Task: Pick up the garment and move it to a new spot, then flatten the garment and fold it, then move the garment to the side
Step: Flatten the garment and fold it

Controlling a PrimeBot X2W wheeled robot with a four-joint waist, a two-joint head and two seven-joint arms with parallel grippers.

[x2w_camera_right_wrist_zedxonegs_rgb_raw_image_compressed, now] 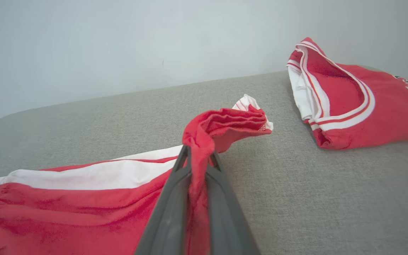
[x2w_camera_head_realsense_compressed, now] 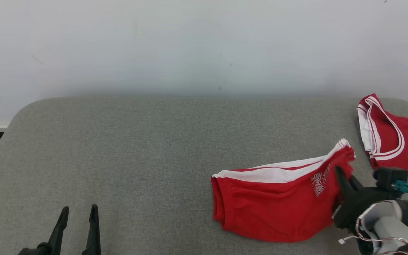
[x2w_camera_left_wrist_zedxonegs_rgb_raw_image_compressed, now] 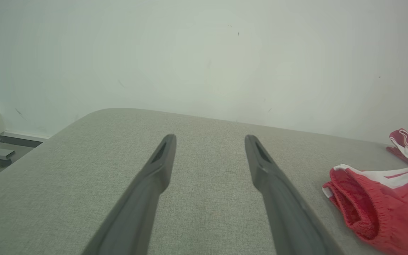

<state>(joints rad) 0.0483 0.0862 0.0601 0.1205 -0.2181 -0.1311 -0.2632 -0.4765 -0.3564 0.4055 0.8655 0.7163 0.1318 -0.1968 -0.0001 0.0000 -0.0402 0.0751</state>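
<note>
Shorts (x2w_camera_head_realsense_compressed: 278, 209), red, white-striped: soft, light and limp, lying on the desk (x2w_camera_head_realsense_compressed: 119, 159) just left of the jersey (x2w_camera_head_realsense_compressed: 391, 145); right end effector (x2w_camera_right_wrist_zedxonegs_rgb_raw_image_compressed: 198, 154) clamped on one leg-hem corner, a sound hold; left end effector (x2w_camera_left_wrist_zedxonegs_rgb_raw_image_compressed: 209, 139) wide, empty.

You have red shorts (x2w_camera_head_realsense_compressed: 275, 209) at lower right, with a white band edged by a thin red line and whitish lettering. The jersey (x2w_camera_head_realsense_compressed: 391, 141) at far right is red too, its opening trimmed in white and red stripes, its letters navy outlined white. The table (x2w_camera_head_realsense_compressed: 119, 159) is flecked grey; the left gripper (x2w_camera_head_realsense_compressed: 79, 208) and right gripper (x2w_camera_right_wrist_zedxonegs_rgb_raw_image_compressed: 198, 152) are black.
</note>
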